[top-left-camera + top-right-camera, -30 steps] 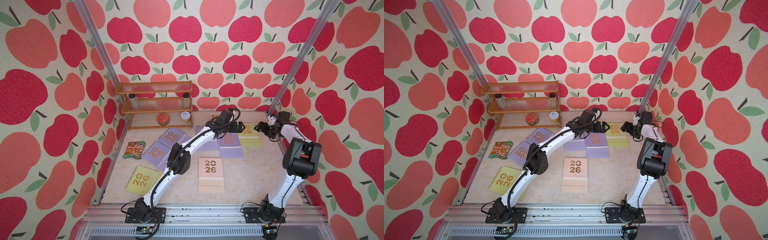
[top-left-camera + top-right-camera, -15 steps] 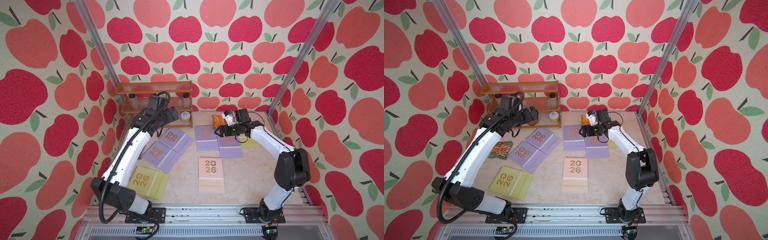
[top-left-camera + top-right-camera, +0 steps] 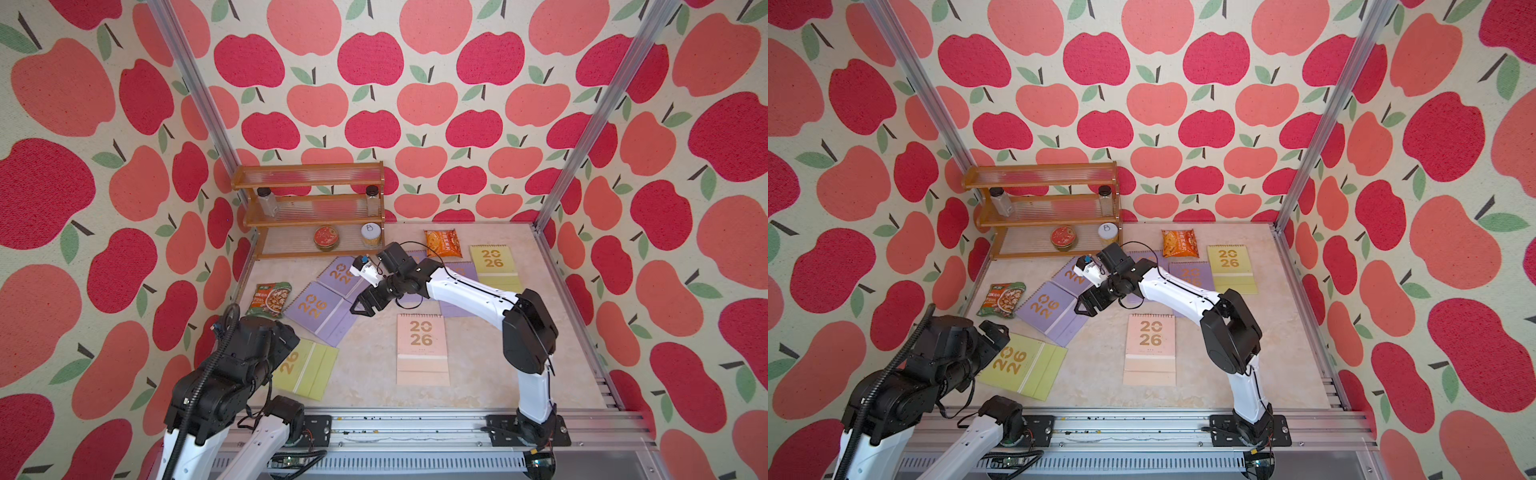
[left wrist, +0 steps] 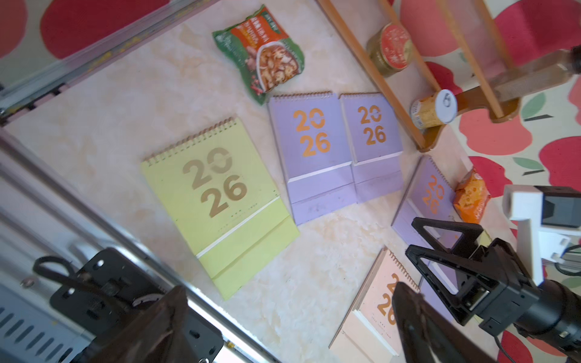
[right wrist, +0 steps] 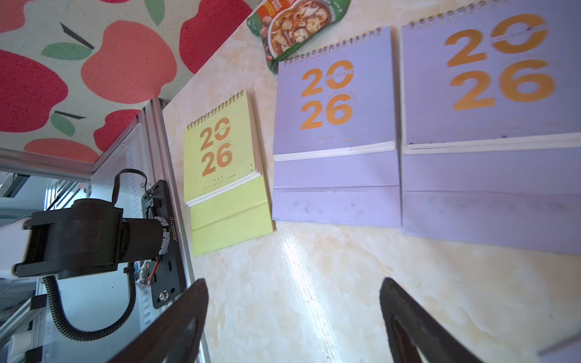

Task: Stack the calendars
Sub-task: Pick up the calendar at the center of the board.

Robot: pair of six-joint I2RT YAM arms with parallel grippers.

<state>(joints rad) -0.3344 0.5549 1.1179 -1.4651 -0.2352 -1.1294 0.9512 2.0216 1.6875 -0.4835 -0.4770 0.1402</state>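
Several calendars with gold "2026" covers lie flat and apart on the table. A yellow-green one (image 3: 309,368) is at the front left, two lavender ones (image 3: 316,309) (image 3: 340,274) lie behind it, and a pale peach one (image 3: 422,345) is in the middle. Another yellow-green one (image 3: 494,266) is at the back right, and a lavender one (image 3: 1190,276) is partly hidden under the right arm. My right gripper (image 3: 360,309) (image 5: 292,298) hovers open and empty beside the lavender pair. My left gripper (image 4: 289,314) is open and empty, drawn back over the front-left corner.
A wooden rack (image 3: 307,208) with jars and tins stands at the back left. An orange snack packet (image 3: 442,243) lies at the back, and a green one (image 3: 270,297) by the left wall. The metal rail (image 3: 415,419) runs along the front edge.
My left arm has pulled back from the back of the table, past the rack, to the front left. My right gripper has swung from the back right to the centre left.
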